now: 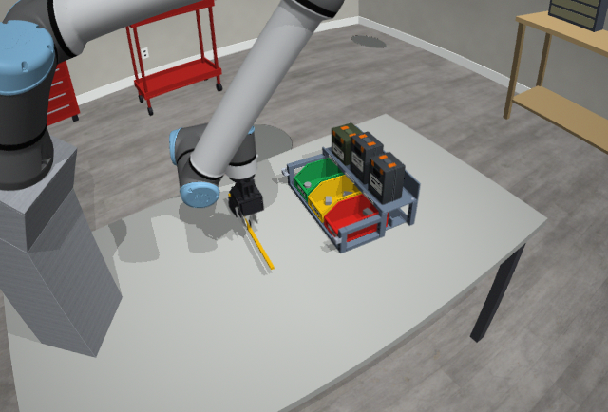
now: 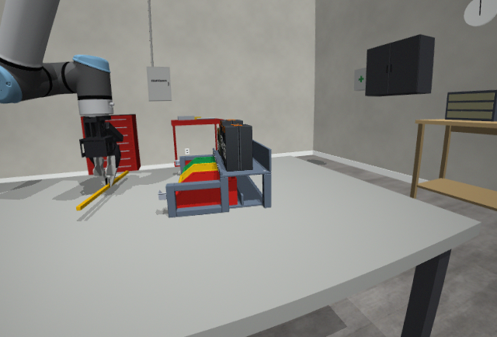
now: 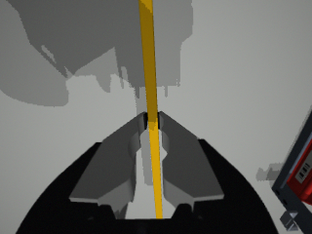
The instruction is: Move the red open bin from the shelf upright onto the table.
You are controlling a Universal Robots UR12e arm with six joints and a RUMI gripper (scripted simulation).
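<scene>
red bin sitting in the shelf's end slot next to the yellow bin, well off to the side of the end effector, which is pinching a thin yellow bar just above the table

High top view and low side exterior sharing the table; downward claw-mounted close-up.

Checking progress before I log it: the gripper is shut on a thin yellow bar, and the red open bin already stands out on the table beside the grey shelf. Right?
Not quite. The top view shows the red open bin still inside the grey shelf, next to the yellow bin. The gripper is indeed shut on the thin yellow bar.
</scene>
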